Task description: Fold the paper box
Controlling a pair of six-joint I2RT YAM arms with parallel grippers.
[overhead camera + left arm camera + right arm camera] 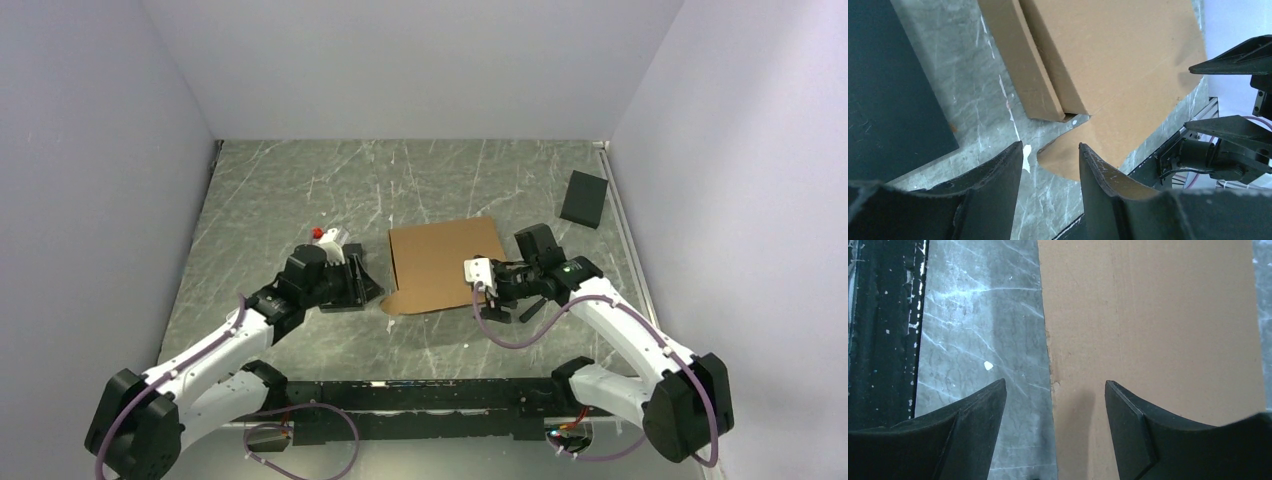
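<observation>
The paper box (440,262) is brown cardboard lying flat in the middle of the table, lid down. A rounded flap (400,302) sticks out at its near left corner. In the left wrist view I see its side wall (1023,65), its top (1118,55) and the rounded flap (1073,160). My left gripper (1050,150) stands open just short of that flap, holding nothing; in the top view the left gripper (368,290) is at the box's left side. My right gripper (1054,385) is open astride the box's near edge (1048,340), at the near right corner (482,288).
A black block (585,198) lies at the back right, near the wall. A dark flat panel (888,90) sits on the table left of the box, under my left arm. A small red bit shows at the left wrist. The black base rail (878,340) runs along the near edge.
</observation>
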